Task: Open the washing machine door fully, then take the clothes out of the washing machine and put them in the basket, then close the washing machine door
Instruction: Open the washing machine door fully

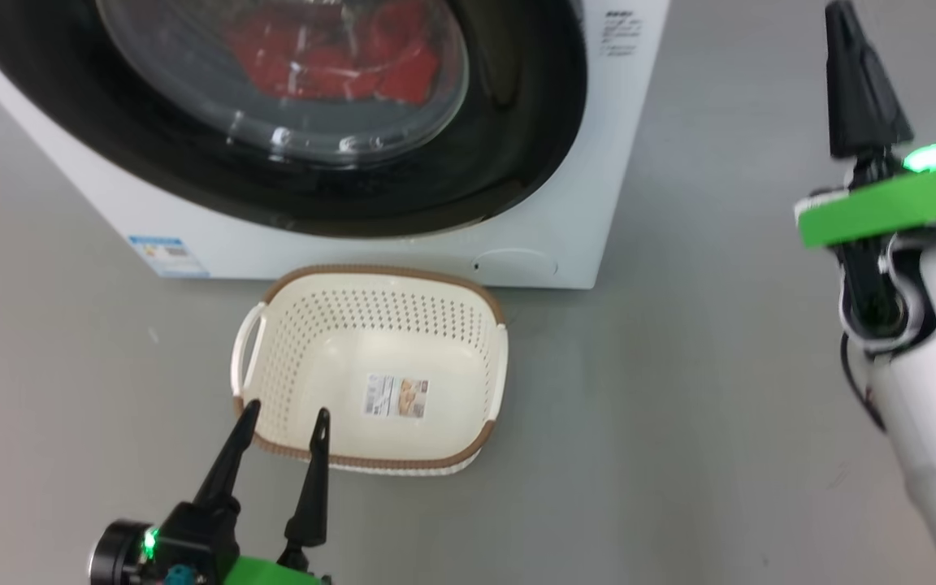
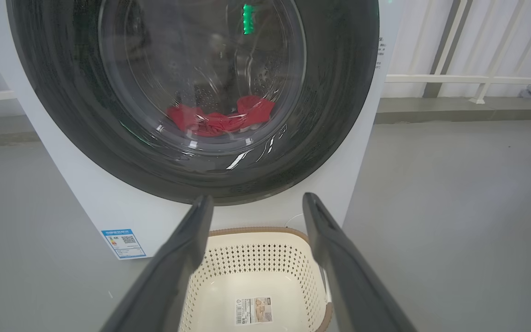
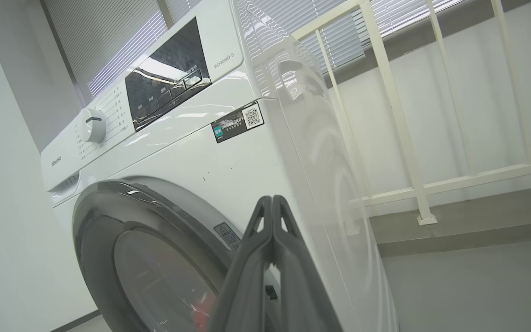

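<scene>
**Condition of the work.** The large round door with glossy black rim and bulging glass window [image 2: 196, 87] is found shut against the big white front-loading washing machine [image 1: 565, 211]. The bright red fabric clothes [image 2: 219, 117] are seen through the glass, lying low in the drum. The small cream perforated plastic basket with brown rim [image 1: 379, 272] is placed on the floor just in front of the machine, below the door, and is found empty.

**Grippers.** The left gripper [image 1: 286, 409] is held above the basket's near rim with its fingers spread wide, nothing between them. The right gripper [image 3: 272, 200] is raised beside the machine's right side, its fingers pressed together and nothing held.

**Step in hand.** Opening the door is judged to be the current step, and it has not yet begun.

**Recommendation.** In the right wrist view a small dark fitting is noted by the door's right edge, though whether it is the catch cannot be told. The closed right fingertips should be hooked behind that edge and the door drawn along its own arc, not straight out. The left gripper should be kept clear of the swing. The door should be carried fully open, so that the opening is left unobstructed.
</scene>
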`<state>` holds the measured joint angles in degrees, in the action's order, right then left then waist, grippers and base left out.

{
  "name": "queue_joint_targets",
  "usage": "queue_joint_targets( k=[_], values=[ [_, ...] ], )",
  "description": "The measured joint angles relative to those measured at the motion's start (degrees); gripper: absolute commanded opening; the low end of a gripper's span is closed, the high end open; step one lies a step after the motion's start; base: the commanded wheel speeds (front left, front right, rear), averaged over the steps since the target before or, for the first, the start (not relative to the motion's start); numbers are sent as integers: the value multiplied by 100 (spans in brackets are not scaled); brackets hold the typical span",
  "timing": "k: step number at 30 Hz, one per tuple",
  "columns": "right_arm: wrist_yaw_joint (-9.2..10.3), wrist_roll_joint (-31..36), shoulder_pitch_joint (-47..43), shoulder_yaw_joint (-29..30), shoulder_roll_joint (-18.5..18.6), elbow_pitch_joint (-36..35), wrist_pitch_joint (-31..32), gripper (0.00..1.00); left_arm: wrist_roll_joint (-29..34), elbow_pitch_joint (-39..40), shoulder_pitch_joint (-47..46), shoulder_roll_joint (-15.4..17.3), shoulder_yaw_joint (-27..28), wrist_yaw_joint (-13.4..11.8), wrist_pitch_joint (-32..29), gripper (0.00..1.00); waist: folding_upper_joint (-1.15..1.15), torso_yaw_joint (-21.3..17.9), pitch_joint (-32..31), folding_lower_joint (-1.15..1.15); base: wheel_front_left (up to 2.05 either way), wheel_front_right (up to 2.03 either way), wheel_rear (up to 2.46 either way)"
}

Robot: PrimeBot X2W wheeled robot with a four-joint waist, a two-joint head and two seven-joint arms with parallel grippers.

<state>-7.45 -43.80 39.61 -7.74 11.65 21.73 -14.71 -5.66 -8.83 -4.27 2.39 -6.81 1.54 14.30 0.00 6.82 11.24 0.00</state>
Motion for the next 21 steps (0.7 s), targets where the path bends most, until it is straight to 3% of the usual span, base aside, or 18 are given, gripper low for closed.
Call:
queue_joint_targets(
  k=[3,11,17,21],
  values=[
    [0,-108,285,-190,125,207,-1,0,-64,1,-96,-2,-47,0,1,100,0,73,102,0,0,0,0],
    [0,-1143,1239,-1225,438,1091,102,0,-220,-3,-357,-4,-231,-2,1,100,0,356,494,0,0,0,0],
    [0,-2182,1833,-1926,621,1328,723,0,-252,-11,-551,-11,-290,-35,1,100,0,529,744,0,0,0,0],
    [0,-3048,2074,-2079,691,1314,1287,0,-276,-13,-578,-12,-318,-51,1,100,0,604,882,0,0,0,0]
  ],
)
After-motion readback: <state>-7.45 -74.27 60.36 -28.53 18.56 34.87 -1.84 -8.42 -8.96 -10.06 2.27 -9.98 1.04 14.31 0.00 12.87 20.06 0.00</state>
